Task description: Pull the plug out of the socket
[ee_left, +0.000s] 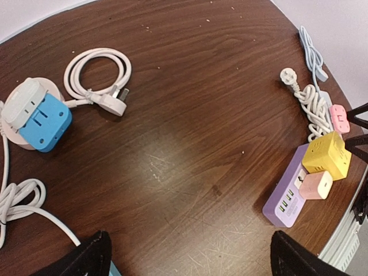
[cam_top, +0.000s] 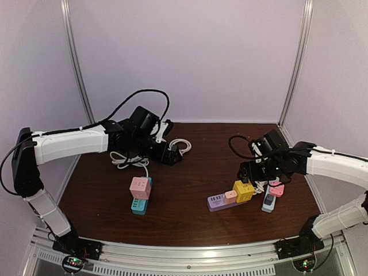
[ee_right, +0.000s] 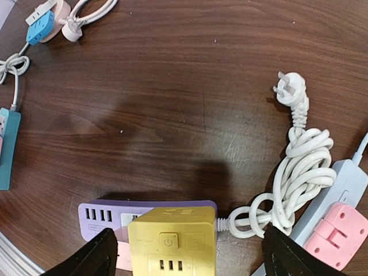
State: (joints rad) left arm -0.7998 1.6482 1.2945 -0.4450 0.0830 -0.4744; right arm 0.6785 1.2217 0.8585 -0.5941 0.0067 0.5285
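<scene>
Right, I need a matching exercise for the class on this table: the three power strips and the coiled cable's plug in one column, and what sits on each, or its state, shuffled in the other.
Column one:
1. purple strip
2. teal strip
3. pale blue strip
4. white plug

Column two:
a. lying loose on the table, pins bare
b. yellow cube and small pink block
c. flat pink adapter
d. one pink cube

Pairs: 1-b, 2-d, 3-c, 4-a.

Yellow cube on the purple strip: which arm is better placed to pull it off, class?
Right. The right gripper hangs open just over the yellow cube, fingers flanking it; the left gripper is far across the table.
</scene>
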